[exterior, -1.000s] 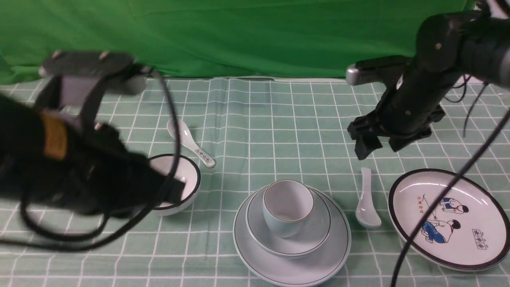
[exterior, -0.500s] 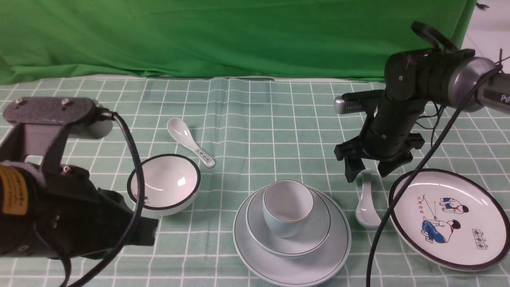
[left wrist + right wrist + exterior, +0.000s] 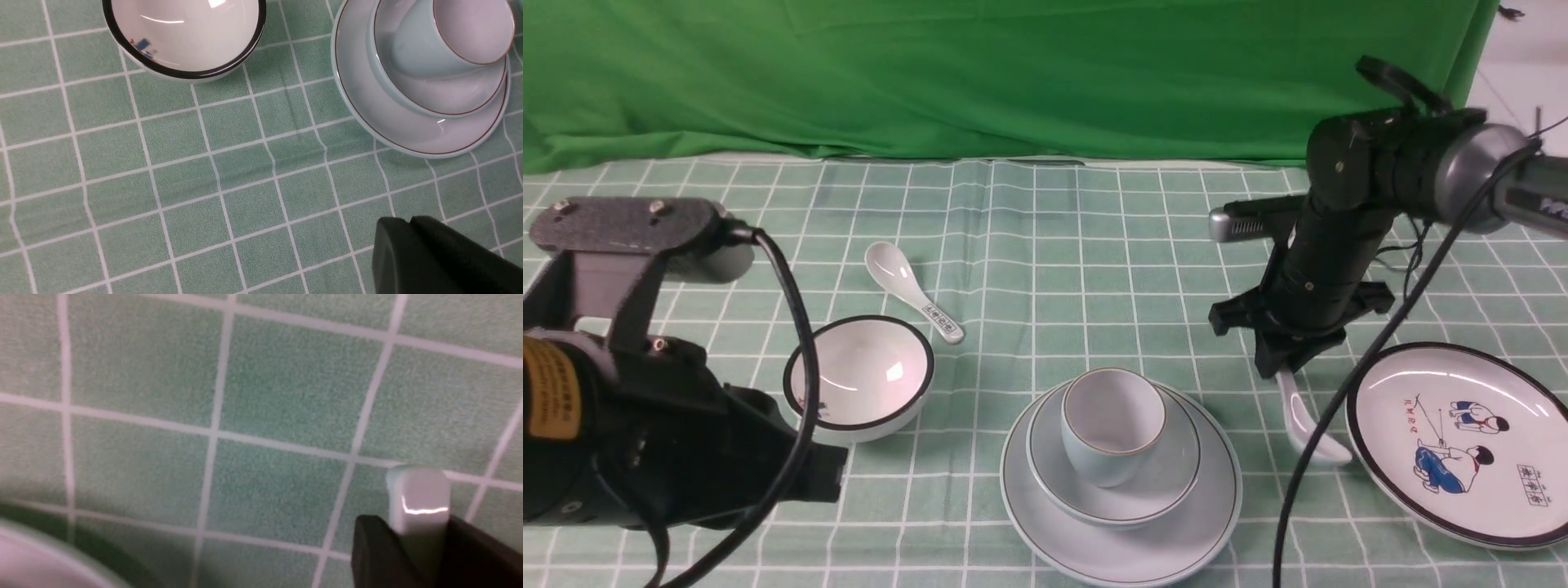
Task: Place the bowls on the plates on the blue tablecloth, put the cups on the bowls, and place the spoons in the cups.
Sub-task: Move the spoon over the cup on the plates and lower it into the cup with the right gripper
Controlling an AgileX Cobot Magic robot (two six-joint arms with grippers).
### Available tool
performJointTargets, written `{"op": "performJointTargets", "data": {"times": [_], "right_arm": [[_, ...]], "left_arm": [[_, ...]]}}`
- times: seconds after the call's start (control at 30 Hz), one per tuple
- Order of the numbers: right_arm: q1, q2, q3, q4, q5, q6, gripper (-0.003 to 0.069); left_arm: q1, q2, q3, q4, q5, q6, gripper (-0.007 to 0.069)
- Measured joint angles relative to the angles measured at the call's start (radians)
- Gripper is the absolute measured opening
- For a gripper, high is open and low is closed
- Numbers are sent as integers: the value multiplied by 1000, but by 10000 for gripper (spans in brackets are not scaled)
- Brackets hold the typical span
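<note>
The pale cup (image 3: 1112, 425) sits in the pale blue bowl (image 3: 1176, 478), which sits on the pale blue plate (image 3: 1217, 514). The white black-rimmed bowl (image 3: 859, 377) stands on the blue tablecloth (image 3: 1054, 269), with the marked spoon (image 3: 913, 292) behind it. My right gripper (image 3: 1282, 366) is shut on the handle of the plain spoon (image 3: 1308, 425). The handle's end (image 3: 419, 494) sticks out between the fingers. The spoon's bowl end is low by the cartoon plate (image 3: 1454, 441). My left gripper (image 3: 410, 220) is shut and empty, near the white bowl (image 3: 184, 36). The black-rimmed cup is out of view.
The bright green backdrop cloth (image 3: 1013, 73) hangs along the far edge of the table. My left arm's body and cable (image 3: 645, 408) fill the near left corner. Cables from my right arm (image 3: 1339, 457) hang in front of the cartoon plate.
My right gripper came down and shut on the plain spoon's handle; the spoon swung and shifted right. The cartoon plate slid a little right. My left arm drew back from the white bowl.
</note>
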Motion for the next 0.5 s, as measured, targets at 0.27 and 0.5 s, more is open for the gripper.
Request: {"op": "performJointTargets", "data": {"times": [0.27,0.5], "right_arm": [[6,-294,20,124,-115,-97,182],[188,-680,446,221,-727,-128,182]], "left_arm": [[0,0,0,30,-34,0,9],[0,0,0,36,-39,0,9]]}}
